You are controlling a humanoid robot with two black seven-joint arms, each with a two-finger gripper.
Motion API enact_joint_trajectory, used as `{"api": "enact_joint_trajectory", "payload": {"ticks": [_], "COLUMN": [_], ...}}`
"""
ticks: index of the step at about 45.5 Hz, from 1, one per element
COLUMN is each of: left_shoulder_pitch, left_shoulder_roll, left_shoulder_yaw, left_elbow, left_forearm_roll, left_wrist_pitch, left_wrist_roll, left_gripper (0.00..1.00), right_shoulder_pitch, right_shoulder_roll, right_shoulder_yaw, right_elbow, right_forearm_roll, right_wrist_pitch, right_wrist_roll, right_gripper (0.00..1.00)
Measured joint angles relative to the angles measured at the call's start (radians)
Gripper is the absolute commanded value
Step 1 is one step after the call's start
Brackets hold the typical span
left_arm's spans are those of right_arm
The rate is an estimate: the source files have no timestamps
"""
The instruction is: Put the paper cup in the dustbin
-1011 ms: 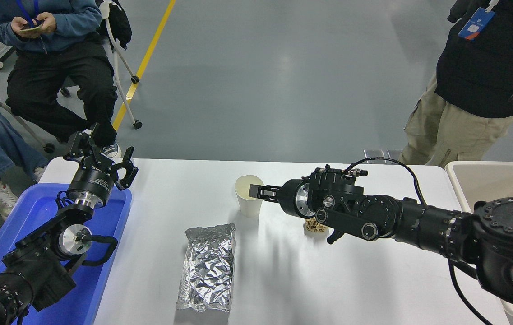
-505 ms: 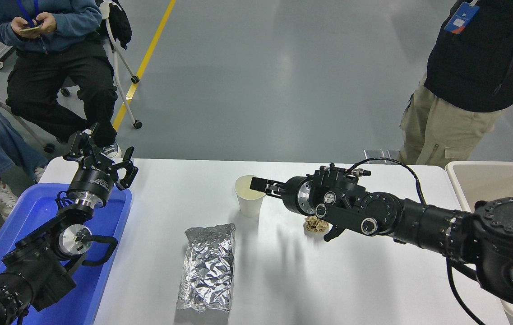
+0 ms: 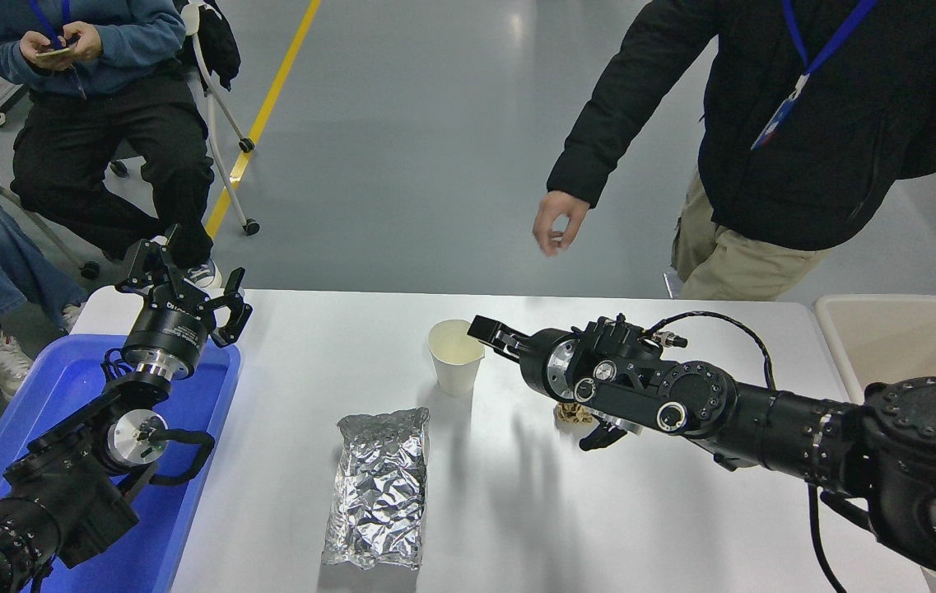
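From my feed the paper cup (image 3: 456, 357) stands upright on the white table (image 3: 665, 527), mid-table toward the far edge, mouth up, cream inside showing. Right gripper (image 3: 491, 333) comes in from the lower right and sits just beside the cup's right rim, tip near the lip. I can't tell if it touches, and can't make out the finger gap either: fingers overlap from this angle, so spread is unclear to me.

Under the right arm's wrist there's a crumpled brown paper ball (image 3: 570, 413), mostly hidden by the arm, only a sliver visible. Silver foil bag (image 3: 377, 487) lies flat, nearer me than the cup, apart from it.

Left gripper (image 3: 179, 284) is parked at the lower left above a blue tray (image 3: 188, 494), fingers spread wide, holding nothing; the tray is cut off by the frame's bottom and left edges.

Beige bin (image 3: 904, 333) at the right edge, partly cut off by the frame and blocked by the right arm's shoulder; can't see its contents.

Far side: a standing person in a dark jacket, cut off at the top, with one hand (image 3: 556, 221) hanging loosely above the table's far edge, well apart from the cup. A seated person (image 3: 97, 91) at top left holds a phone, upper body cropped.
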Motion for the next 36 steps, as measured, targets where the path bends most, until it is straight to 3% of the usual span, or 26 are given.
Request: {"api": "enact_joint_trajectory", "payload": {"ticks": [33, 34, 36], "left_shoulder_pitch": [0.0, 0.0, 0.0], "left_shoulder_roll": [0.0, 0.0, 0.0], "left_shoulder_yaw": [0.0, 0.0, 0.0], "left_elbow": [0.0, 0.0, 0.0], "left_forearm_roll": [0.0, 0.0, 0.0], "left_wrist_pitch": [0.0, 0.0, 0.0], "left_wrist_roll": [0.0, 0.0, 0.0], "left_gripper": [1.0, 1.0, 1.0], "right_shoulder_pitch": [-0.004, -0.004, -0.004], "right_shoulder_roll": [0.0, 0.0, 0.0], "right_shoulder_yaw": [-0.014, -0.014, -0.014], "right_elbow": [0.015, 0.015, 0.014], "right_forearm_roll": [-0.115, -0.116, -0.117], "right_wrist_pitch": [-0.011, -0.011, -0.011], "right_wrist_roll": [0.066, 0.067, 0.069], "right_gripper": [0.0, 0.17, 0.68]}}
